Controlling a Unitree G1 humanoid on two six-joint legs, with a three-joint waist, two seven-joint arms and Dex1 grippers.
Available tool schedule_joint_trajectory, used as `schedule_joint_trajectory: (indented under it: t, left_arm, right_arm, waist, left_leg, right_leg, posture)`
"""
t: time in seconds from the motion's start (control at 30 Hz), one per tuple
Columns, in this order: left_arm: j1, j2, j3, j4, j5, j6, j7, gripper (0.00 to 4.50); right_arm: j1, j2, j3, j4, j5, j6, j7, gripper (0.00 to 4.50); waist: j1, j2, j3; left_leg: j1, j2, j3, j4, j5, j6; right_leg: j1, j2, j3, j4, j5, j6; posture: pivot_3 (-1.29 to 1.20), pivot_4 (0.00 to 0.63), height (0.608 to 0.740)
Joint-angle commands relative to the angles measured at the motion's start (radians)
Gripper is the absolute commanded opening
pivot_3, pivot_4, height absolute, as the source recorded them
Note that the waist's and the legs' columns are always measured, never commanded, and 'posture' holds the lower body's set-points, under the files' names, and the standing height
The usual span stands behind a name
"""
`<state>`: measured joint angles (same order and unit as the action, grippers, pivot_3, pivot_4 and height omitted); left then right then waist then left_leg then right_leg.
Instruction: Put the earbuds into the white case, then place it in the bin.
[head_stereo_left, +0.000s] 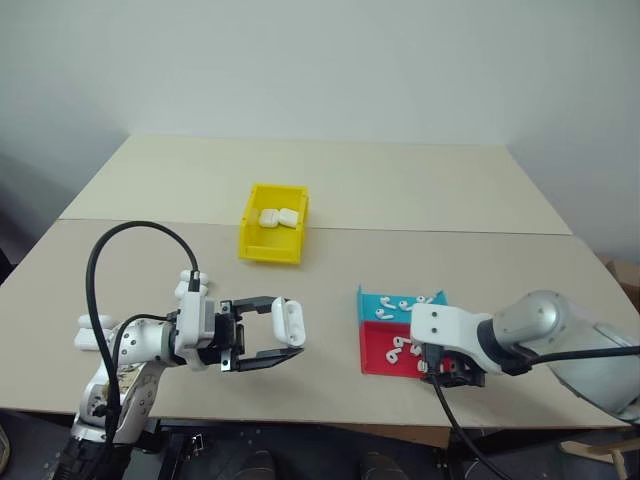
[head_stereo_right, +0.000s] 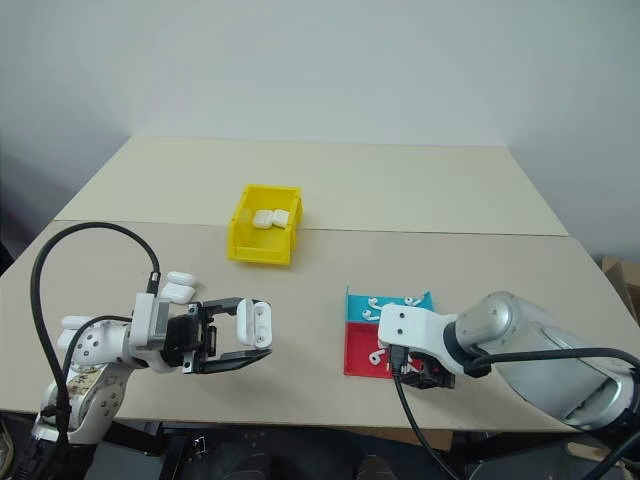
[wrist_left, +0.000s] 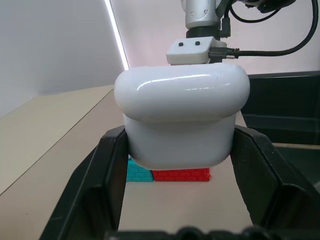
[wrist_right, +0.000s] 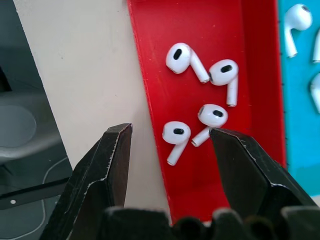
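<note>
My left gripper (head_stereo_left: 283, 338) is clamped on a white case (head_stereo_left: 286, 321), the two black jaws pressing its sides. I hold it above the near left part of the counter (head_stereo_left: 400, 190), pointing toward my right arm. In the left wrist view the case (wrist_left: 181, 117) stands between my jaws with its rounded lid uppermost, and I cannot tell whether that lid is fully shut.

My right gripper (wrist_right: 170, 137) points down over the red tray (wrist_right: 220, 40), jaws apart and empty. Four earbuds (wrist_right: 200, 97) lie loose on the red floor; one of them (wrist_right: 176, 137) sits in the gap between my jaws, and another (wrist_right: 212, 117) lies just beside the inner edge of one jaw. I touch neither.

The blue tray (head_stereo_left: 372, 304) sits against the far side of the red tray (head_stereo_left: 375, 355), and more earbuds (head_stereo_left: 405, 303) lie scattered in it.

The yellow bin (head_stereo_left: 255, 245) stands near the middle of the counter, well apart from both of my arms. Two white cases (head_stereo_left: 279, 217) rest side by side on its floor.

A few more white cases (head_stereo_right: 178, 287) lie on the counter at my left, near my left wrist.
</note>
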<state>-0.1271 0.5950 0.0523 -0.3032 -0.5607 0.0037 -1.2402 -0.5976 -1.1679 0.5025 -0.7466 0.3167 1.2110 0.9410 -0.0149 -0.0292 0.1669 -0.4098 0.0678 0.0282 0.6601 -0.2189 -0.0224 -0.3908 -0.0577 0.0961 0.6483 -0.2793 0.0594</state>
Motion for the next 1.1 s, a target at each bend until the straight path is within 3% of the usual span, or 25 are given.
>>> schedule_joint_trajectory:
  t: [0.03,0.07,0.43,0.57,1.1]
  left_arm:
    - [0.004,0.014,0.006,-0.045,-0.016,0.010,0.011,2.77]
    - [0.004,0.019,0.005,-0.049,-0.013,0.021,0.020,2.77]
    - [-0.014,0.029,-0.002,-0.043,-0.003,0.035,0.031,2.77]
    - [-0.018,0.036,-0.006,-0.042,0.002,0.040,0.032,2.77]
    - [-0.016,0.042,-0.011,-0.033,0.036,0.027,0.046,2.77]
  right_arm:
    - [-0.023,0.000,0.013,0.001,-0.024,0.021,-0.014,2.78]
    - [-0.022,0.001,0.019,0.004,-0.028,0.022,-0.017,2.58]
    - [-0.014,0.027,0.055,0.015,-0.045,0.056,-0.053,2.58]
    - [-0.007,0.029,0.055,0.023,-0.044,0.052,-0.060,1.71]
    - [0.003,0.026,0.076,0.044,-0.064,0.019,-0.068,1.71]
  waist:
    - [0.000,0.000,0.000]
    - [0.000,0.000,0.000]
    - [0.000,0.000,0.000]
    - [0.000,0.000,0.000]
    - [0.000,0.000,0.000]
  left_leg:
    - [0.000,0.000,0.000,0.000,0.000,0.000]
    - [0.000,0.000,0.000,0.000,0.000,0.000]
    - [0.000,0.000,0.000,0.000,0.000,0.000]
    - [0.000,0.000,0.000,0.000,0.000,0.000]
    - [-0.001,0.000,0.000,0.000,0.000,0.000]
  right_leg:
    - [0.000,0.000,0.000,0.000,0.000,0.000]
    - [0.000,0.000,0.000,0.000,0.000,0.000]
    - [0.000,0.000,0.000,0.000,0.000,0.000]
    - [0.000,0.000,0.000,0.000,0.000,0.000]
    - [-0.001,0.000,0.000,0.000,0.000,0.000]
  posture:
    - [0.00,0.150,0.740]
    - [0.00,0.150,0.740]
    - [0.00,0.150,0.740]
    - [0.00,0.150,0.740]
    - [0.00,0.150,0.740]
